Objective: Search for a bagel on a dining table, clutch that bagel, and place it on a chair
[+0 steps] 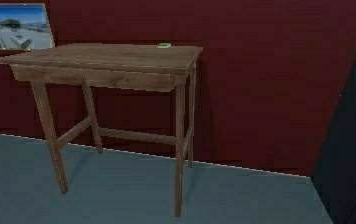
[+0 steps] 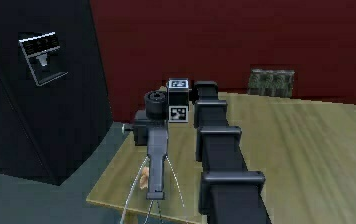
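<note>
In the arm side view the dark arm bar (image 2: 224,150) reaches out over a light wooden table (image 2: 296,150). Two white marker squares (image 2: 179,98) stand at its far end. The gripper (image 2: 161,200) lies left of the bar, and its thin fingers (image 2: 158,178) run along the tabletop near the table's left edge. A small tan blob (image 2: 143,181) lies on the table right by the fingers. I cannot tell whether it is a bagel, nor whether the gripper holds anything.
A black fridge (image 2: 41,90) with a dispenser panel stands at the arm side view's left. A grey-green slatted thing (image 2: 271,80) stands behind the table. Ahead, a wooden side table (image 1: 106,60) with a small green thing (image 1: 164,44) stands against a red wall, with a framed picture (image 1: 21,25) above it.
</note>
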Controlling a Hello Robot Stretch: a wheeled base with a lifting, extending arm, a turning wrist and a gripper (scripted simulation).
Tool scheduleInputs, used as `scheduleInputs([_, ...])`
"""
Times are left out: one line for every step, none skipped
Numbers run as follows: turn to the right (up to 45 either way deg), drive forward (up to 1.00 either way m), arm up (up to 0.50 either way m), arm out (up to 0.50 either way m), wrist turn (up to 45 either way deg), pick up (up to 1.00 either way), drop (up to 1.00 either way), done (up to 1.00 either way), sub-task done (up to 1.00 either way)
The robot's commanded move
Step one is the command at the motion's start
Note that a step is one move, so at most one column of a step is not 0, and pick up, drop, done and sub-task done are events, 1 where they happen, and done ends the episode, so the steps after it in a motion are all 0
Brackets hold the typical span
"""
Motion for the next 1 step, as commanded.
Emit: scheduleInputs([0.0,0.00,0.00,0.00,45.0,0.00,0.00,0.00,0.00])
